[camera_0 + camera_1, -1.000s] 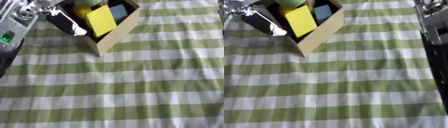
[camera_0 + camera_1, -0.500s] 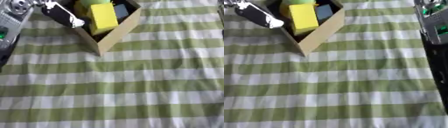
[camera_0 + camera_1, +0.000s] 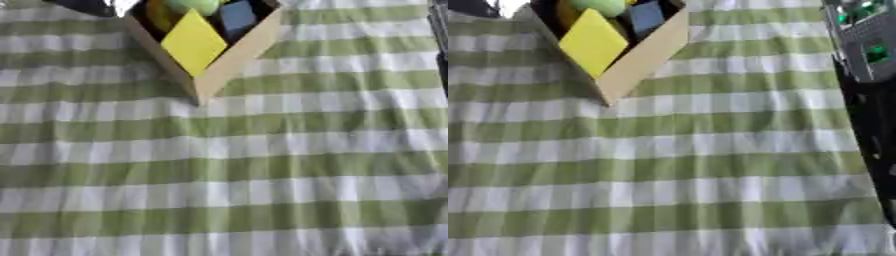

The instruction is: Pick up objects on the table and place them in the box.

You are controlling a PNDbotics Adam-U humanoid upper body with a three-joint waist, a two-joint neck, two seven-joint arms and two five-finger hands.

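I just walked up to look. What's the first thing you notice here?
The cardboard box near the top, left of middle, stands out. A bright yellow block leans inside it, with a blue block and a pale green round thing behind. Everything sits on a green and white checked tablecloth, which fills the rest of the view.

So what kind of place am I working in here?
Probably a staged test or demo table, not a real home: a green-and-white checked tablecloth, one cardboard box holding a yellow block and other coloured items, and grey equipment at the table's right edge.
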